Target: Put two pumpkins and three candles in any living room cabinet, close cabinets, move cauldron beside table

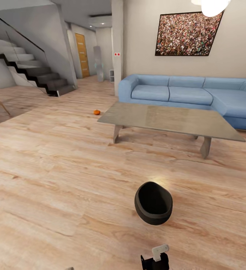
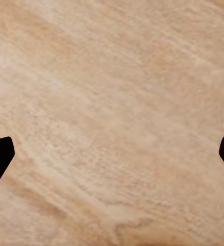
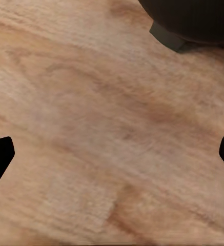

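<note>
Both hands are wide apart and hold nothing: the left hand hangs over bare wood floor, and the right hand is just beside the black pot. The pot sits on the floor, well apart from the grey bench. A small orange pumpkin lies on the floor near the bench's far corner, by the blue sofa

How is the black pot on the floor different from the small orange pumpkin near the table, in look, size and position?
The cauldron is matte black with a wide open mouth; the pumpkin is orange and closed. The cauldron looks clearly larger, though it is also nearer the camera. The cauldron sits on open floor in front of the coffee table, apart from it and tipped toward the camera; the pumpkin lies beyond the table's far left corner. Both are rounded and rest on the wooden floor.
</note>
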{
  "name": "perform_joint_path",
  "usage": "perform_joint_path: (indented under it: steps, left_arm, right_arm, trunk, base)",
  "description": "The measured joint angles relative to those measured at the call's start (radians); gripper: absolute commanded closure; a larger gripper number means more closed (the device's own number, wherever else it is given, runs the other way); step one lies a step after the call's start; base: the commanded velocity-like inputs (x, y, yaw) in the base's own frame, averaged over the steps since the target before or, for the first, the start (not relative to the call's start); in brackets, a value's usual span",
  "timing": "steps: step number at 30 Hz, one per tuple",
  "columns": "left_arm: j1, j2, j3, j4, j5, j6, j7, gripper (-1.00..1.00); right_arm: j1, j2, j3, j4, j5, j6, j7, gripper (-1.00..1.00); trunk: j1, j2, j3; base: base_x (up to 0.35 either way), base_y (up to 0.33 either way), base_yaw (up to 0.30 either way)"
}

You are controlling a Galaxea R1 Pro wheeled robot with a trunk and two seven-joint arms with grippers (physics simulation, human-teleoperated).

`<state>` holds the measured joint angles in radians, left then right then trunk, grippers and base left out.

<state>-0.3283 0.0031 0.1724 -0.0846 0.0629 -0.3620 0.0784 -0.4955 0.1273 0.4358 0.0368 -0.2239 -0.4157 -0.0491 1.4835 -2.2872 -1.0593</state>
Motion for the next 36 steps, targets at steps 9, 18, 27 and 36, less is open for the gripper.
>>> perform_joint_path:
  steps: [9,18,27,36]
  left_arm:
    - [0.000,0.000,-0.001,0.000,0.000,0.000,0.000,-1.00]
    - [0.000,-0.001,-0.001,0.000,-0.001,-0.001,-0.001,-1.00]
    - [0.006,0.004,-0.006,0.006,-0.003,-0.007,-0.006,-1.00]
    - [0.057,0.017,-0.037,0.022,-0.031,-0.004,-0.010,-1.00]
  right_arm:
    - [0.000,0.001,0.000,0.000,0.000,0.000,0.000,-1.00]
    - [0.000,0.002,0.000,0.000,0.000,0.000,0.000,-1.00]
    - [0.006,0.001,0.006,0.006,0.006,-0.006,0.001,-1.00]
    - [0.033,-0.007,0.021,0.037,0.018,-0.003,0.004,-1.00]
  trunk:
    - [0.000,0.000,0.009]
    - [0.000,0.000,0.018]
    - [0.000,0.000,0.024]
    - [0.000,0.000,0.024]
  base:
    - [0.130,0.000,-0.261]
    - [0.275,0.000,-0.255]
    - [0.179,0.000,-0.097]
    - [0.000,0.000,0.000]
